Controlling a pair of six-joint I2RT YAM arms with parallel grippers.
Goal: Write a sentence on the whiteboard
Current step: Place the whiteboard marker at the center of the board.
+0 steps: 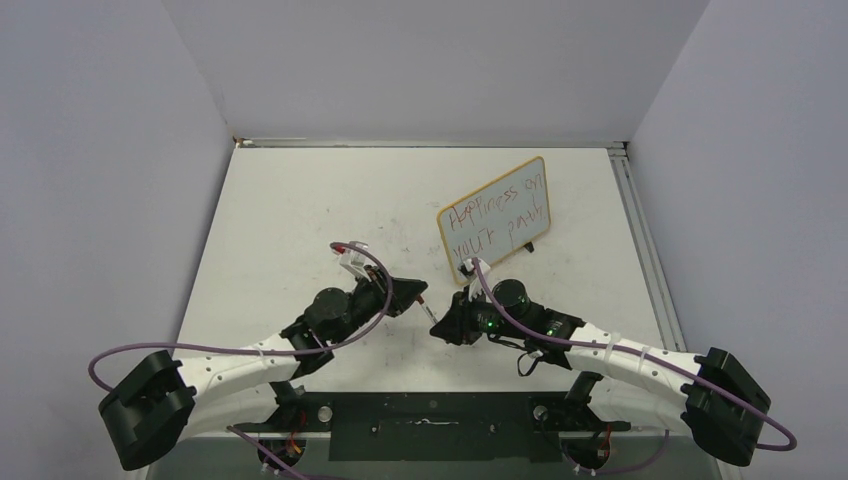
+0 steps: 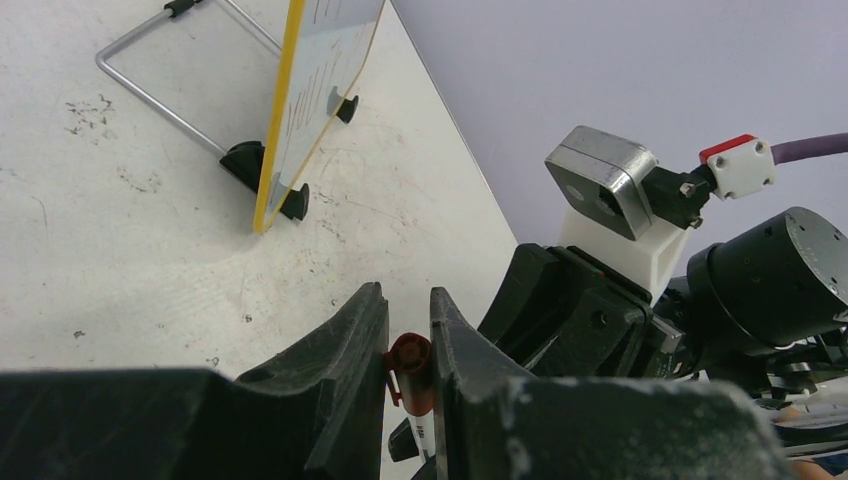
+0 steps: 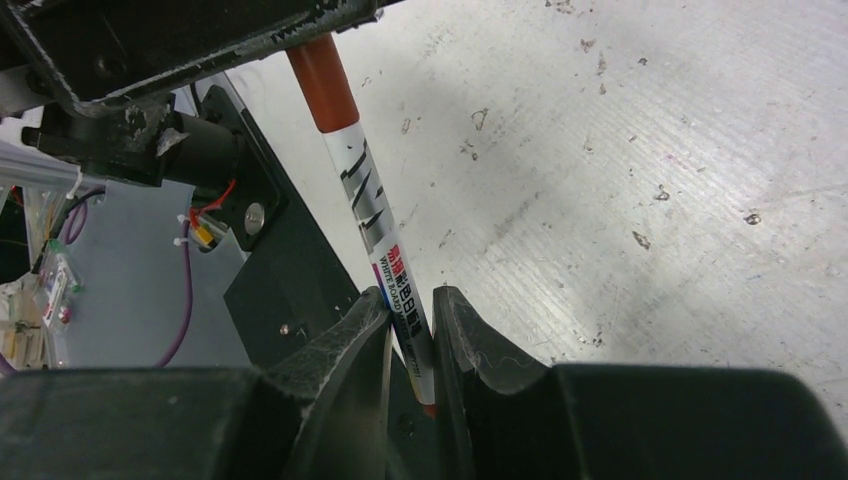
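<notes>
Whiteboard: the whiteboard stands on the desk, right of the middle and farther back than both hands, with its face turned toward the near side and its right end higher in the overhead view.
Board support: in the left wrist view it leans on a bent wire stand and small black feet.
Sentence: the sentence is in thin red marker on two lines across the board (the far line reads roughly "Happiness on", the near one "your path").
Marker: the marker hangs between the two hands in the near middle of the desk. It has a white barrel with printing and a red end.
Left hand: the left hand comes in from the near left. Its fingers are narrow and closed on the marker's red end.
Right hand: the right hand comes in from the near right. Its fingers are pinched on the printed barrel (the marker's lower end is hidden between them).
Spacing: the two hands are just beside each other, joined by the marker. The board's near left corner is close behind the right arm's wrist.
Desk: a white top, scuffed and speckled with small dark marks.
</notes>
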